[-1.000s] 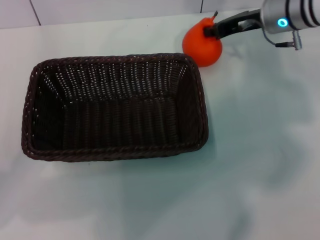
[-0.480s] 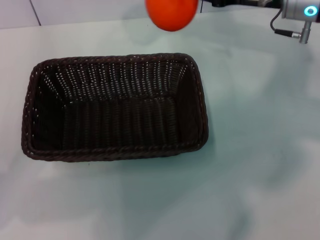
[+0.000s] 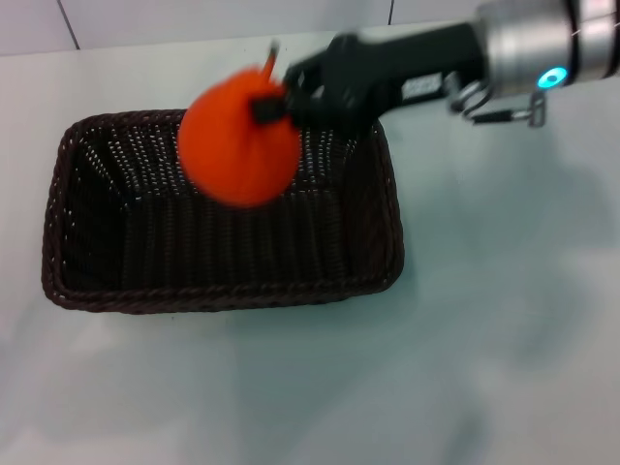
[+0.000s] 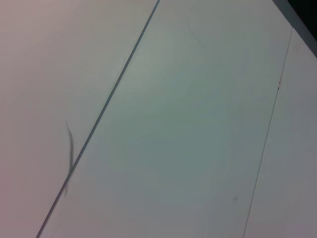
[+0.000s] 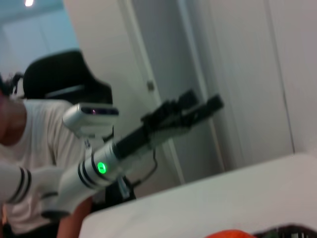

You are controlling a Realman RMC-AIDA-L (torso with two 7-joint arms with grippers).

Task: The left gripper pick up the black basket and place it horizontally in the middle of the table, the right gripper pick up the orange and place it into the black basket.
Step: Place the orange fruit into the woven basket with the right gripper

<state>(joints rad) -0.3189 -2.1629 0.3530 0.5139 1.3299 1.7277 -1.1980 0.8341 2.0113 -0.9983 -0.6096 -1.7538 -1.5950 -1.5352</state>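
The black basket (image 3: pixel 223 294) lies lengthwise across the middle of the table (image 3: pixel 504 329), open side up and empty. My right gripper (image 3: pixel 267 103) reaches in from the right and is shut on the orange (image 3: pixel 232 160), holding it in the air over the far middle part of the basket. A sliver of the orange (image 5: pixel 229 234) and the basket rim (image 5: pixel 293 230) show in the right wrist view. That view also shows my left arm raised off the table, with its black gripper (image 5: pixel 195 110) up in the air. The left wrist view shows only pale wall panels.
The table's far edge (image 3: pixel 174 44) runs just behind the basket. In the right wrist view a person in a white shirt (image 5: pixel 34 144) sits beyond the table, with a black chair back (image 5: pixel 64 74) behind.
My right gripper has carried the orange from the table beside the basket's far right corner, up and left to hang over the basket.
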